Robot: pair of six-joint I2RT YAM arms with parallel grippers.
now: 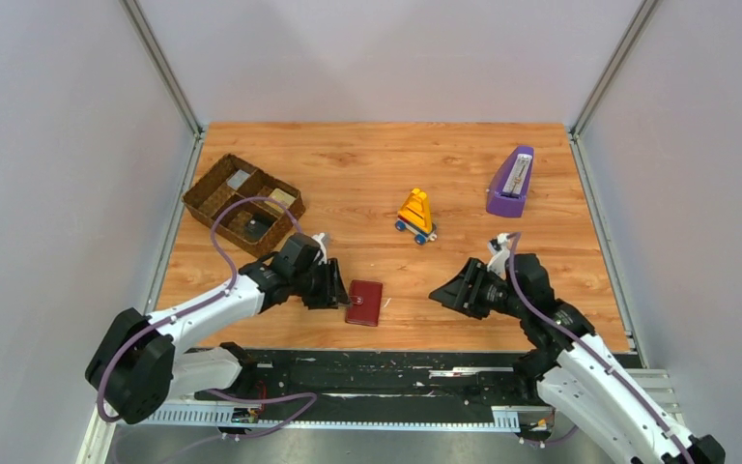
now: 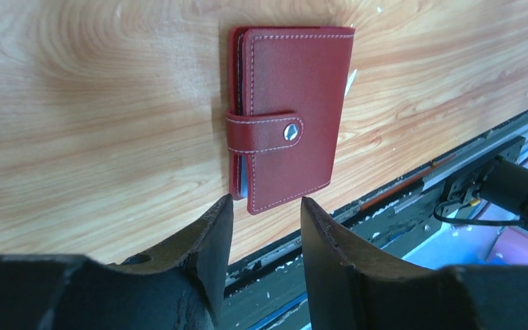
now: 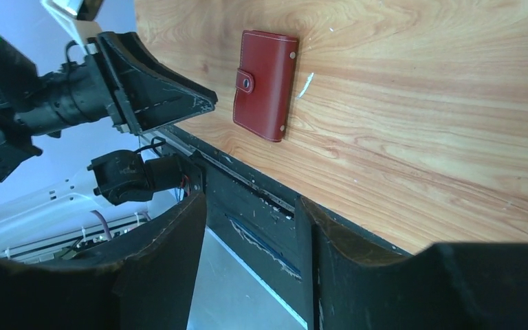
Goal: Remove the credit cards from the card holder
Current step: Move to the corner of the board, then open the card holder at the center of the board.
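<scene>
Card holder (image 1: pixel 364 303) is lying flat close to the near edge of the tabletop (image 1: pixel 464 164), a bit left of the middle, closed up with the snap tab (image 2: pixel 265 133) buttoned across it. So no cards are out yet; I'd say we're at the very first step, getting hold of the thing and popping that snap.

Left gripper (image 1: pixel 336 288) sits right at the holder's left side, fingers spread with nothing between them, tips just short of the leather. Right gripper (image 1: pixel 442 293) is well off to the right, fingers also apart and empty.

Next move probably needs one side pinning the holder down while the other lifts the tab.

Room-wise, the table's near edge drops to the rail right beside the holder, so shoving it that way looks risky. Plenty of bare wood toward the far edge; the wicker basket (image 1: pixel 242 203) and yellow toy (image 1: pixel 415 215) are well apart.
</scene>
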